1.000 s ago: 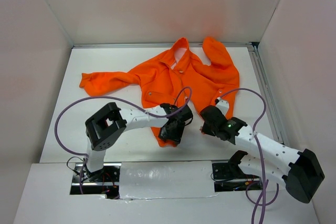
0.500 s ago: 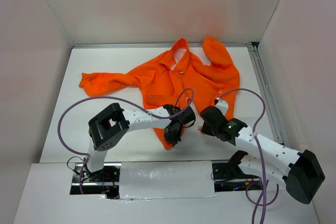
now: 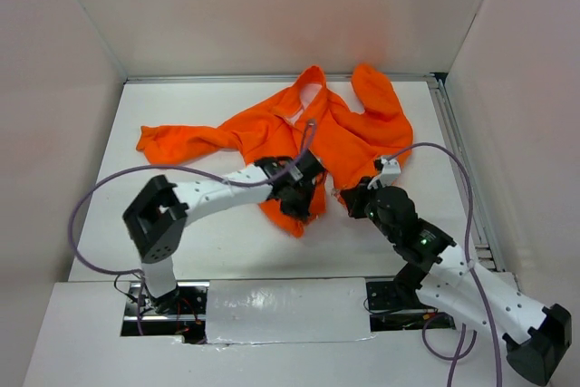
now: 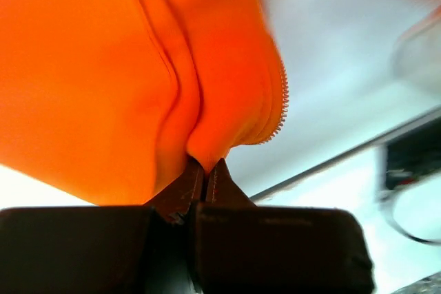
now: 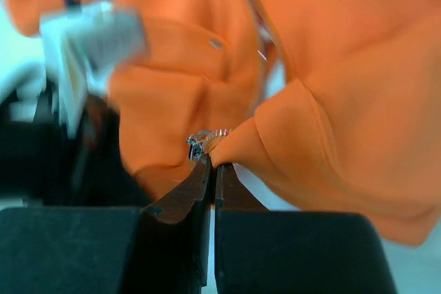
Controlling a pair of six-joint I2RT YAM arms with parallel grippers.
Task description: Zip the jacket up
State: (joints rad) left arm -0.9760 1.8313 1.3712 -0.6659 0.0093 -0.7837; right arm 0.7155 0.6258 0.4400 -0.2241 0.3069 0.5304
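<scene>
The orange jacket (image 3: 272,138) lies spread on the white table, collar toward the back, one sleeve stretched left. My left gripper (image 3: 302,202) is shut on the jacket's lower front hem; in the left wrist view the fabric (image 4: 138,80) bulges out of the pinched jaws (image 4: 205,164), with zipper teeth (image 4: 281,111) along its right edge. My right gripper (image 3: 349,198) is shut on the other front edge; in the right wrist view it (image 5: 213,163) pinches an orange fold (image 5: 296,135) right beside the silver zipper slider (image 5: 198,146). The two grippers are close together, near the hem.
White walls enclose the table on three sides. A metal rail (image 3: 458,156) runs along the right edge. Purple cables (image 3: 136,183) loop from both arms over the near part of the table.
My left gripper closed on the hem and moved back and slightly up-table, dragging the fabric. The right arm rose and moved back, its gripper staying shut on the zipper edge.
</scene>
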